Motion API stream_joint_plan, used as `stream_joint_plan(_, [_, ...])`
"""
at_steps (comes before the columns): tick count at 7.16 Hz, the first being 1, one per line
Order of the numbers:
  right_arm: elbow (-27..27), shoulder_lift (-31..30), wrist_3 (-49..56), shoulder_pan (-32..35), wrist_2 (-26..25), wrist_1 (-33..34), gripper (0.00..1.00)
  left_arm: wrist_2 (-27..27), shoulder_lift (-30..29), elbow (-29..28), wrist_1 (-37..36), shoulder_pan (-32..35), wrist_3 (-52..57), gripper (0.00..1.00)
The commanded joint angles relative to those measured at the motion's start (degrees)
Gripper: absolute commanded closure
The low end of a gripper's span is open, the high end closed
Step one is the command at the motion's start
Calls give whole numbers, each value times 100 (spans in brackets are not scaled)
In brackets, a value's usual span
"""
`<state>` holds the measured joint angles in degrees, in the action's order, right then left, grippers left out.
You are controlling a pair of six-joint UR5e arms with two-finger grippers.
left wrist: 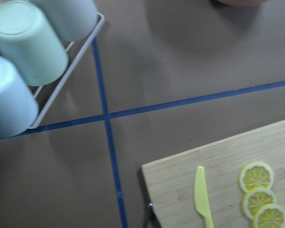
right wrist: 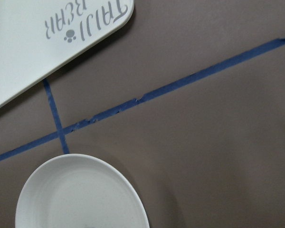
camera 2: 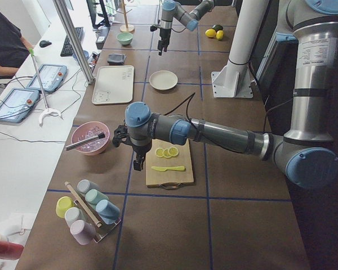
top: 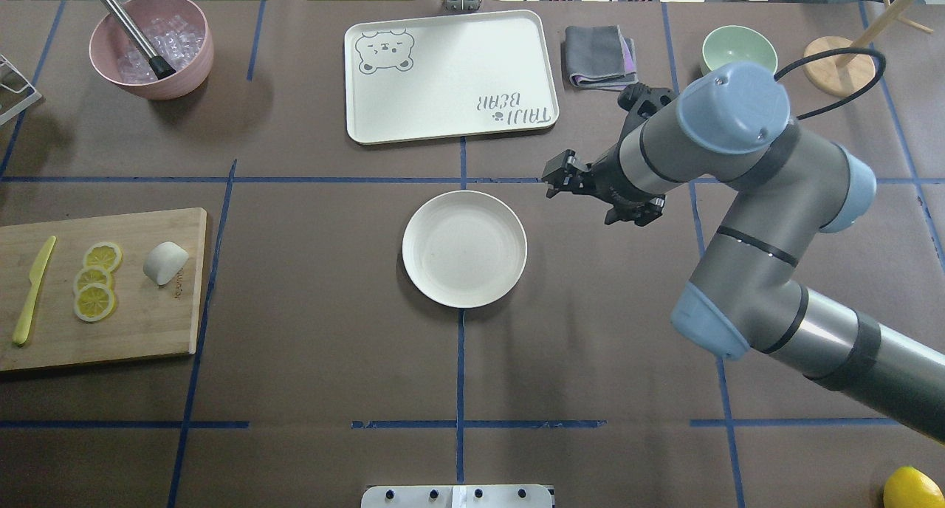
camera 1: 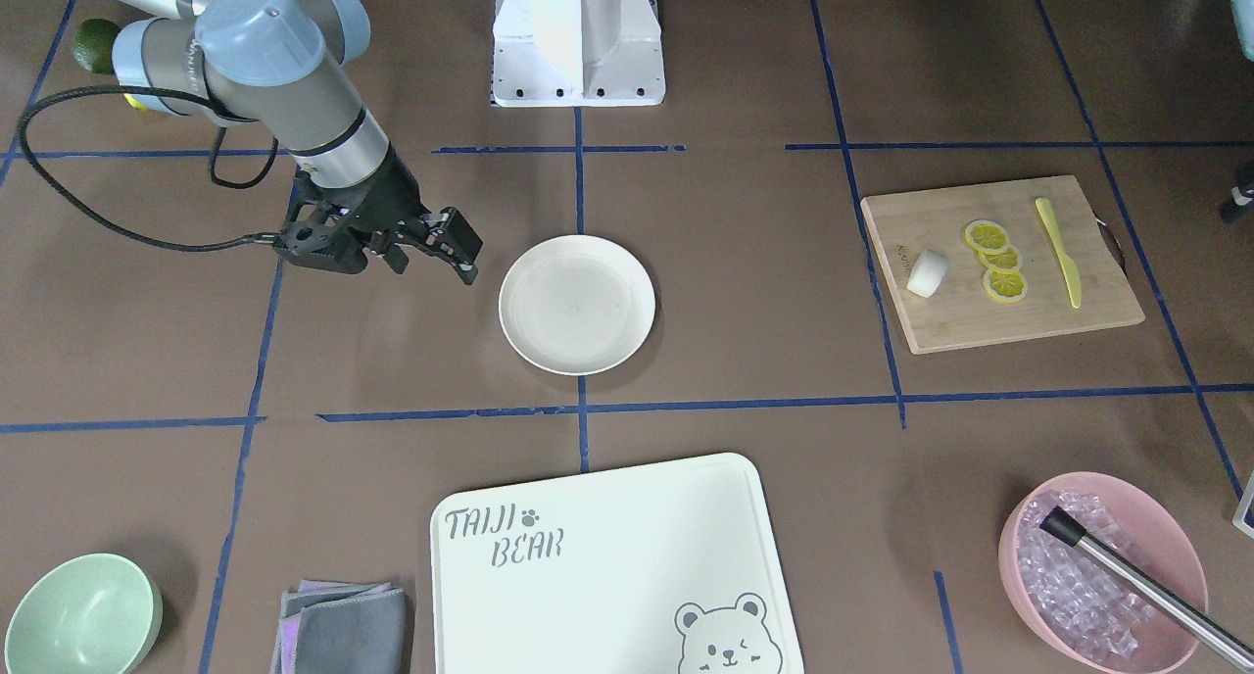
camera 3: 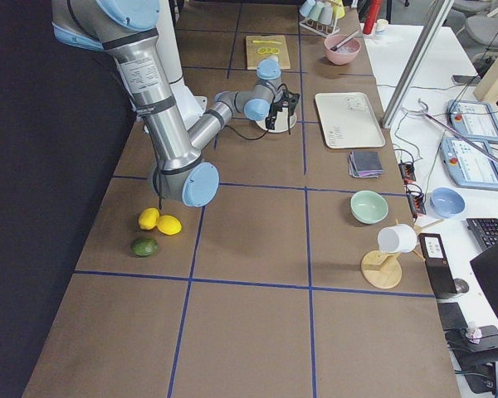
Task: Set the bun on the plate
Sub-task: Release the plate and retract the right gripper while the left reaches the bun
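The bun (top: 165,263) (camera 1: 927,272) lies on a wooden cutting board (top: 148,331) at the table's left end, beside yellow lemon slices (top: 96,279). The plate (top: 464,248) (camera 1: 577,304) (right wrist: 80,194) rests at the table's centre with nothing on it. My right gripper (camera 1: 436,265) hovers open and empty just off the plate's right side, above bare table. My left gripper (camera 2: 136,163) shows only in the exterior left view, hanging by the cutting board's far edge; it is open.
A yellow knife (top: 33,290) shares the cutting board. A bear-printed board (top: 450,76), grey cloth (top: 599,46) and green bowl (top: 739,49) line the far side. A pink bowl of ice (top: 151,46) sits far left. A rack of cups (left wrist: 28,61) stands on the table's left end.
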<state>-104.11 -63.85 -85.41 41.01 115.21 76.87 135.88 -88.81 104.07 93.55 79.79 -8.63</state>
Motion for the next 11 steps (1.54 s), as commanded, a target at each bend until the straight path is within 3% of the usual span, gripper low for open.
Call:
stream_joint_plan(1, [-109,-40,1589,607,116,939,0,-193,283,166,1271,-952,-1765,1])
stream_joint_plan(2, [-257,-214,2416,810,159,1335,0,-472,373,183,1923,-1391,-2626,1])
stream_joint_plan(3, [-311,-407,3198,1264,569,1444,0,-744,373,314,2078,-1918,-3209,1])
stream_joint_plan(4, [-311,-722,3911,1739,1034,1436,0,-1278,373,594,2079,-2489,-3815,1])
stream_joint_plan(7, [-250,-1488,5733,2620,1222,1453,0,-2222,103,554,2079,-3854,-4840,2])
stream_joint_plan(11, [-241,-1613,5887,2728,1452,1445,0,-2206,-136,245,2053,-3874,-4753,2])
